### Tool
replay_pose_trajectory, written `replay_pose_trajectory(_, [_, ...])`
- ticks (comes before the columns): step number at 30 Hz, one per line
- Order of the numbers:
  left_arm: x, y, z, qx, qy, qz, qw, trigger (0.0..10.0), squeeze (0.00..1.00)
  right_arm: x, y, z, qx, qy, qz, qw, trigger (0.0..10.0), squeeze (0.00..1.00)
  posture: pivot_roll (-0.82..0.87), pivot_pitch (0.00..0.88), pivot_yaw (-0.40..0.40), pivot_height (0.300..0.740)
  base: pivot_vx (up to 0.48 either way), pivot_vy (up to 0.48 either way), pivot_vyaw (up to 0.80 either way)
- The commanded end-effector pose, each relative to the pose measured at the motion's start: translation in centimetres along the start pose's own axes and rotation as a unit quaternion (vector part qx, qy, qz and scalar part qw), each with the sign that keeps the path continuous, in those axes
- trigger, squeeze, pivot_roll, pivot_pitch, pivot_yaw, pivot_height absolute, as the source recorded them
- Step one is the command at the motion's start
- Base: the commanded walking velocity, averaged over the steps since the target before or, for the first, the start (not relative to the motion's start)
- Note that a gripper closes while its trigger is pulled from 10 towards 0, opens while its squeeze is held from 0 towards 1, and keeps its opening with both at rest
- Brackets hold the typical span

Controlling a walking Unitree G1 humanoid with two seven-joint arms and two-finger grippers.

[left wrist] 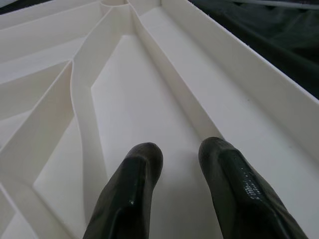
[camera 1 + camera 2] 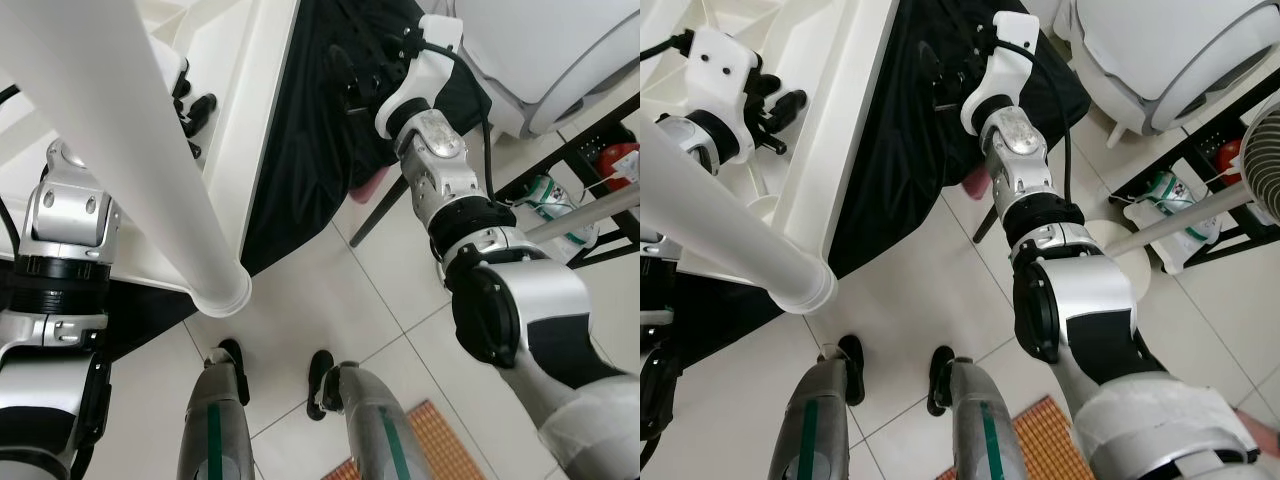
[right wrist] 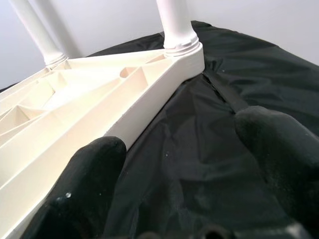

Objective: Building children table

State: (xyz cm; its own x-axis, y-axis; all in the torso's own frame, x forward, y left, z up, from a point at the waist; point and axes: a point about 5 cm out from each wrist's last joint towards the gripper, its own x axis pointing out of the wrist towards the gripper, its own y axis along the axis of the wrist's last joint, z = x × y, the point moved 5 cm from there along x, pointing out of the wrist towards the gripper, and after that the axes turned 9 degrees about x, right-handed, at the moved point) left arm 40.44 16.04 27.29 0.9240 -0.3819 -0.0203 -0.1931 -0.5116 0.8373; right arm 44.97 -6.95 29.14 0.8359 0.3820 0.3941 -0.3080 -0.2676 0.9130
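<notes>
The white tabletop (image 2: 855, 90) lies upside down at upper left on black cloth (image 2: 310, 150), ribs up so legs (image 2: 150, 190) can plug in. Left gripper (image 1: 182, 164) hovers narrowly parted; right gripper (image 3: 184, 159) spread wide, empty.

left gripper (image 1: 174, 164): open over ribs (image 1: 82, 99) of table underside (image 1: 134, 114) | right gripper (image 3: 184, 164): open over black cloth (image 3: 239, 74), table edge (image 3: 149, 99) beside | leg (image 2: 150, 170) crosses front

Table leg (image 2: 130, 150) top cut off by frame edge; items on black shelf (image 2: 600, 200) too small to identify.
</notes>
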Motion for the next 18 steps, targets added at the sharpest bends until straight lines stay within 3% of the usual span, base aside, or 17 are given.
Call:
replay_pose_trajectory(1, [0.2,-2.9,-0.7,0.008,0.036,-0.075,0.997,10.0,0.0,-1.1,-0.7,0.6,0.005,0.0,-0.003,1.0,10.0,0.0,0.07,0.309,-0.052,0.74,0.0,0.0,0.0])
replay_pose_trajectory(3, [-0.2,-5.3,-3.0,0.006,0.107,-0.144,0.984,10.0,0.0,-2.3,-1.0,0.9,0.009,-0.003,-0.002,1.0,10.0,0.0,0.06,0.316,-0.046,0.74,0.0,0.0,0.0])
replay_pose_trajectory(6, [-0.4,-6.0,-3.9,0.003,0.131,-0.165,0.978,10.0,0.0,-2.8,-1.1,0.9,0.012,-0.004,-0.002,1.0,10.0,0.0,0.06,0.316,-0.046,0.74,0.0,0.0,0.0])
replay_pose_trajectory(7, [-1.5,-7.7,-5.8,-0.008,0.185,-0.203,0.962,10.0,0.0,-3.6,-1.4,0.6,0.018,-0.003,-0.005,1.0,10.0,0.0,0.06,0.316,-0.041,0.74,0.0,0.0,0.0])
replay_pose_trajectory(10, [-1.9,-8.3,-6.5,-0.009,0.201,-0.215,0.956,10.0,0.0,-3.9,-1.5,0.5,0.019,-0.003,-0.006,1.0,10.0,0.0,0.06,0.316,-0.041,0.74,0.0,0.0,0.0])
replay_pose_trajectory(14, [-3.4,-10.8,-8.2,-0.04,0.243,-0.262,0.933,10.0,0.0,-4.8,-1.5,-0.1,0.029,0.003,-0.009,1.0,10.0,0.0,0.05,0.317,-0.035,0.74,0.0,0.0,0.0])
replay_pose_trajectory(18, [-4.1,-11.7,-8.9,-0.028,0.258,-0.289,0.921,10.0,0.0,-5.3,-1.4,-0.2,0.03,0.001,-0.01,0.999,10.0,0.0,0.05,0.315,-0.033,0.74,0.0,0.0,0.0])
